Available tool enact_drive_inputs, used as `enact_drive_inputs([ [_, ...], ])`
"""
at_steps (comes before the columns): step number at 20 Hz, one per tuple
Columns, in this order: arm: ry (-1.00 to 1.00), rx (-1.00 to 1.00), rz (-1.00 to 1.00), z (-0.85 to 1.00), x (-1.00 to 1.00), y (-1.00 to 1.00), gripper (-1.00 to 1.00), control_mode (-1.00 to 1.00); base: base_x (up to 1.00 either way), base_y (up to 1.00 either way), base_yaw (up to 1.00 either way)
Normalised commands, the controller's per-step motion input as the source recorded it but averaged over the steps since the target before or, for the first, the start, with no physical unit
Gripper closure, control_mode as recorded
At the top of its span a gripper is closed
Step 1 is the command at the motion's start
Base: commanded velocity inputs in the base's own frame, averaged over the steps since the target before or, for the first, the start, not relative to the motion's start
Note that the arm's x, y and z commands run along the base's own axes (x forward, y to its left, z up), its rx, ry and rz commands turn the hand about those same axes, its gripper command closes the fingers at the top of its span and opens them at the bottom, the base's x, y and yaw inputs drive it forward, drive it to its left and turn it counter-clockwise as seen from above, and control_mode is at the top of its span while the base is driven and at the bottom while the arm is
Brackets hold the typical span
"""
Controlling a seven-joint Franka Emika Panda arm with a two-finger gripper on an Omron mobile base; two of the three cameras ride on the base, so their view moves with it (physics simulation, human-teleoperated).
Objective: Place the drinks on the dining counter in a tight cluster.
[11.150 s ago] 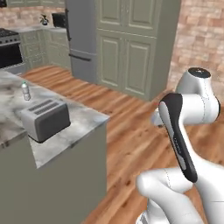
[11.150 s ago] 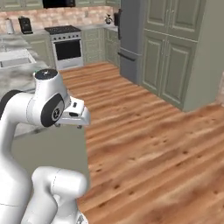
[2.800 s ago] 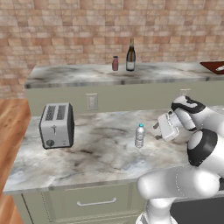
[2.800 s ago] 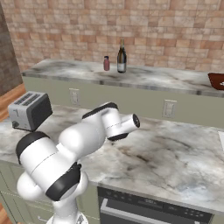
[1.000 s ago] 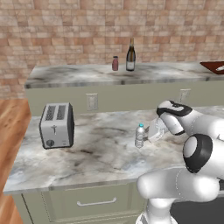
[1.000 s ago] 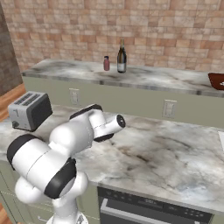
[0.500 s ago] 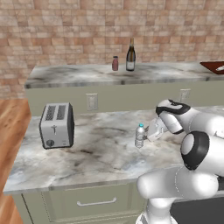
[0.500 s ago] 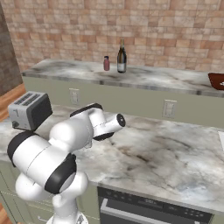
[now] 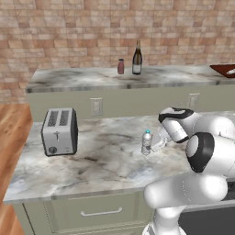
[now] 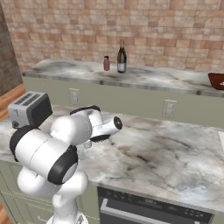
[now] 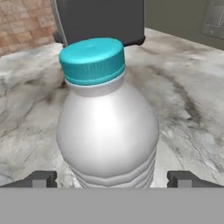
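The gripper [image 11: 112, 177] has closed in on the water bottle [image 11: 108, 118] at frame centre, jaws spread wide around it, ungrasped; pickup comes next.

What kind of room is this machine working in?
A home kitchen, by the look of it: a toaster on a marble worktop, drawers below, and a wine bottle on a raised counter.

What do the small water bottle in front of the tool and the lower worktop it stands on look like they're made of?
Small pale water bottle with a teal cap: probably plastic, a cloudy ribbed body and a ridged screw cap. Lower grey-white worktop: looks like polished marble, with dark veins across a pale, faintly glossy surface.
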Motion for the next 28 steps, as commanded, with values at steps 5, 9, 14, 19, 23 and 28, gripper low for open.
enact_drive_inputs([
  [5, 0.0, 0.0, 0.0, -0.06, 0.12, 0.08, -1.0, -1.0, 0.0, 0.0, 0.0],
  [9, 0.0, 0.0, 0.0, -0.01, 0.02, 0.01, -1.0, -1.0, 0.0, 0.0, 0.0],
  [14, 0.0, 0.0, 0.0, 0.0, 0.0, 0.0, 1.0, -1.0, 0.0, 0.0, 0.0],
  [19, 0.0, 0.0, 0.0, 0.0, 0.0, 0.0, 1.0, -1.0, 0.0, 0.0, 0.0],
  [23, 0.0, 0.0, 0.0, 0.0, 0.0, 0.0, 1.0, -1.0, 0.0, 0.0, 0.0],
  [28, -0.04, 0.0, 0.0, 0.04, -0.4, 0.0, 1.0, -1.0, 0.0, 0.0, 0.0],
])
